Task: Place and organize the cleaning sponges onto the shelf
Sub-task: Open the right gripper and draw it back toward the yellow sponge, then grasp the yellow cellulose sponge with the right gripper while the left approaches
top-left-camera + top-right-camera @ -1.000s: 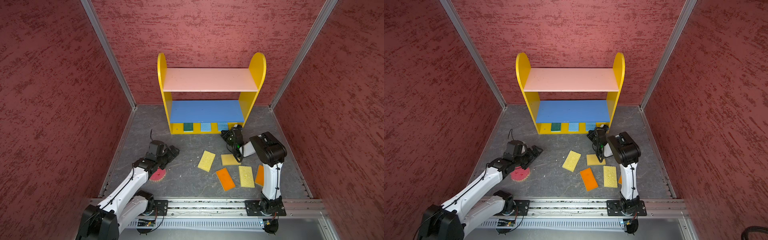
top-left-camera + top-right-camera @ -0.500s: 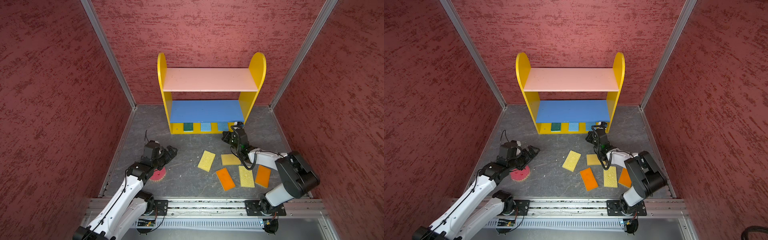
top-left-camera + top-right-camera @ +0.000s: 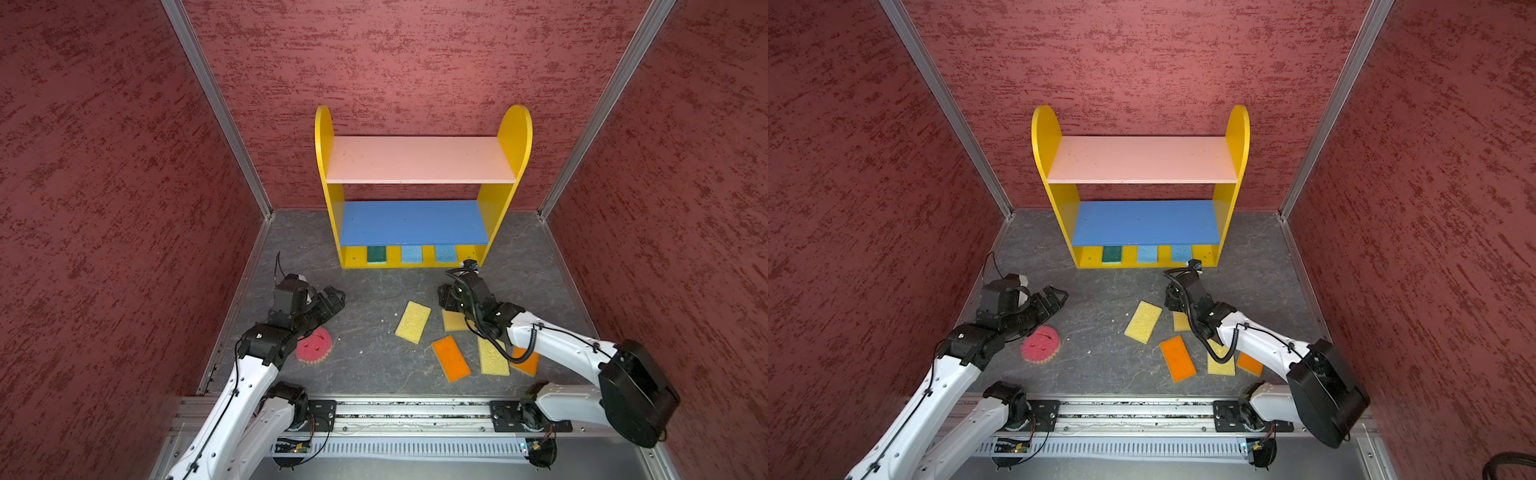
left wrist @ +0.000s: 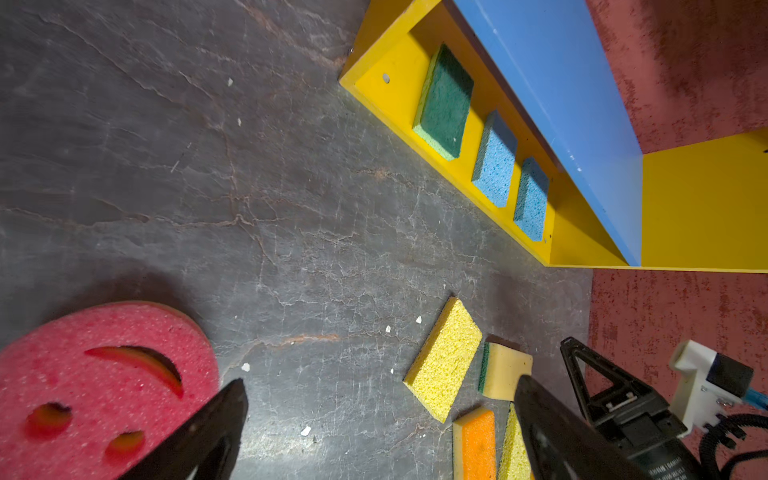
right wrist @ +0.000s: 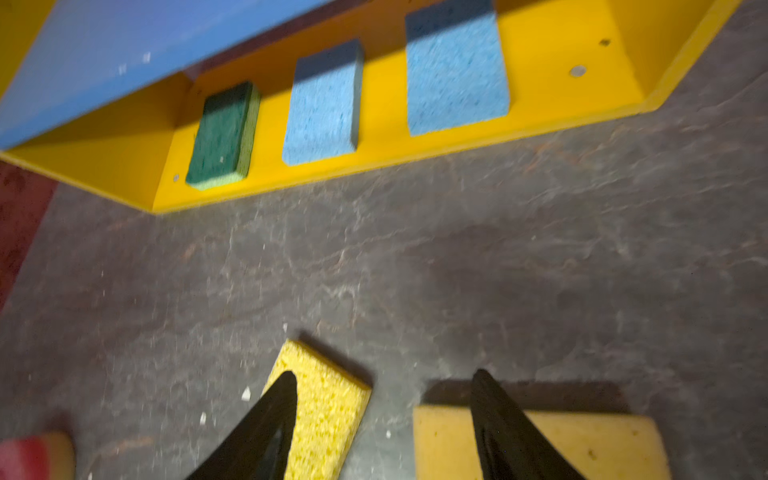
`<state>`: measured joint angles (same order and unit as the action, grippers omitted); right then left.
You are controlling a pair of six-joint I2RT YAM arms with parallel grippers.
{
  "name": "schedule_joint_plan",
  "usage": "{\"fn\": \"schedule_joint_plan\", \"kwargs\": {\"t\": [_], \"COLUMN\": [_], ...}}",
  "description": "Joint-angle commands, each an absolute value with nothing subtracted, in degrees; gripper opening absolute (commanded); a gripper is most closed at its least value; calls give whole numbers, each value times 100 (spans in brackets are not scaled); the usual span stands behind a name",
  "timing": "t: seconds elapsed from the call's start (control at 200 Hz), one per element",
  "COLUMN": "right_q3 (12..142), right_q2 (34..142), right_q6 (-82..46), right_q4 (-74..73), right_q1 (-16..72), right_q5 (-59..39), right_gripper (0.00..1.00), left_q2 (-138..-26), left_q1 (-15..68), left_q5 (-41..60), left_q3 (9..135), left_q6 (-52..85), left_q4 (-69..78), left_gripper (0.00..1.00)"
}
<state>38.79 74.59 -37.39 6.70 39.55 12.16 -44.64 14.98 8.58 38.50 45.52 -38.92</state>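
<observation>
The shelf (image 3: 419,160) stands at the back wall. On its yellow base lie a green sponge (image 3: 376,254) and two blue sponges (image 3: 411,254) (image 3: 446,253). On the floor lie a yellow sponge (image 3: 412,321), a pale one with a green underside (image 3: 453,322), an orange one (image 3: 451,358), another yellow (image 3: 492,359) and another orange (image 3: 525,362). My right gripper (image 5: 384,374) is open and empty, over the gap between the yellow sponge (image 5: 328,407) and the pale one (image 5: 440,440). The pink smiley sponge (image 3: 314,345) lies under my left arm. My left gripper (image 4: 379,382) is open and empty beside it.
Red textured walls close in the grey floor (image 3: 374,291) on three sides. A metal rail (image 3: 399,411) carrying both arm bases runs along the front edge. White crumbs dot the floor.
The right gripper has opened and drawn back from the shelf's base towards the floor sponges, its elbow dropping low to the right. The left gripper shifted slightly leftward.
</observation>
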Motion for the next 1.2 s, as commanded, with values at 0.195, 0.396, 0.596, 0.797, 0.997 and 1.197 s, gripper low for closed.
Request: {"fn": "schedule_joint_plan", "kwargs": {"t": [0.195, 0.396, 0.596, 0.797, 0.997, 1.197], "right_q3": [3936, 3976, 3827, 4414, 4876, 5468], "right_q2": [8177, 8726, 9015, 9726, 10154, 10469], "right_q6": [-4351, -4453, -4598, -4321, -4122, -3643], "right_q4": [808, 497, -184, -244, -348, -243], "right_q1": [4732, 4756, 4753, 4755, 4785, 5058], "right_q5": [380, -90, -422, -942, -1190, -1238], "right_gripper": [64, 63, 53, 28, 2, 0], "left_q2": [-6432, -7901, -8699, -8638, -8214, -7113], "left_q1": [3337, 3948, 4208, 4229, 4217, 4236], "left_q5": [551, 647, 756, 607, 480, -2], "left_q3": [3523, 3883, 4231, 3959, 3699, 3161], "left_q6": [5410, 5668, 5784, 6045, 6161, 6451], "left_q4": [-1907, -1106, -897, -673, -830, -1330], "left_gripper": [96, 93, 93, 92, 93, 94]}}
